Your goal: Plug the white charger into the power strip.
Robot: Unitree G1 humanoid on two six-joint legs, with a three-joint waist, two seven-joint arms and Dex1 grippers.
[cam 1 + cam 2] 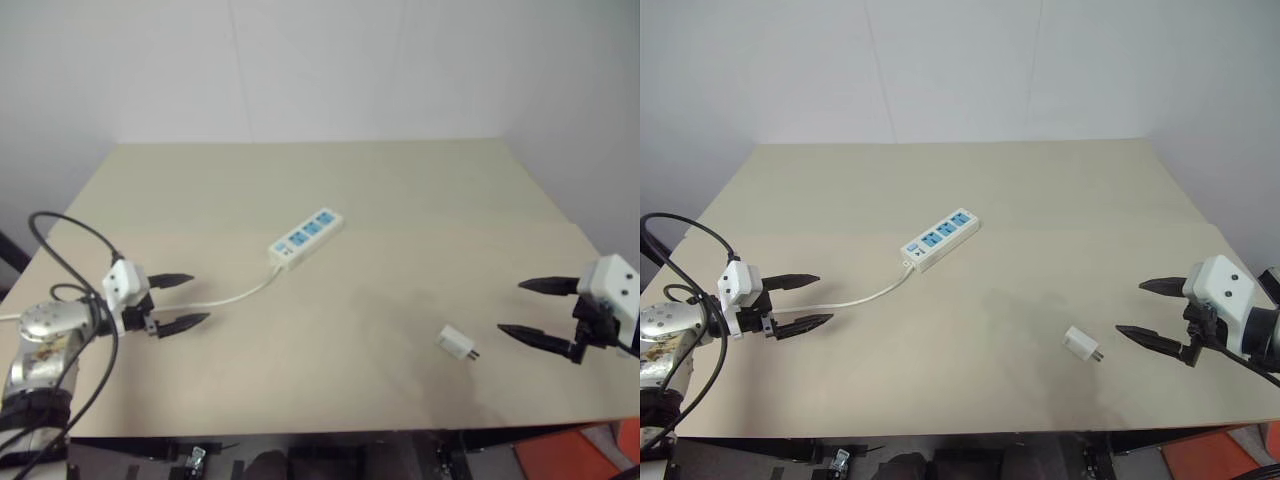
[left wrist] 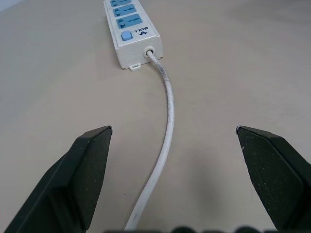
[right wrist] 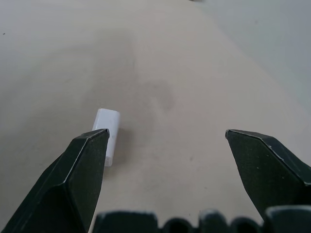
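Beige tabletop (image 1: 400,200) under a white wall carries the white charger (image 1: 457,342), lying on its side just ahead of the right gripper (image 1: 528,309), whose fingers gape wide and hold nothing. Well apart, the power strip (image 1: 305,238) lies beyond the left gripper (image 1: 186,301), also spread wide and empty, with the strip's cord (image 1: 235,295) trailing between its fingers.

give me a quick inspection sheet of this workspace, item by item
surface: beige table, faint darker smudge near the middle
job's things: white charger lying on its side, unplugged, prongs toward the right gripper; power strip lying diagonally mid-table, sockets unoccupied
clutter: nothing seen
grippers: left gripper open, holding nothing, aimed along the strip's cord; right gripper open, holding nothing, just short of the charger
cables: thin white cord curving from the strip's near end toward the left gripper
surroundings: plain white walls behind the table
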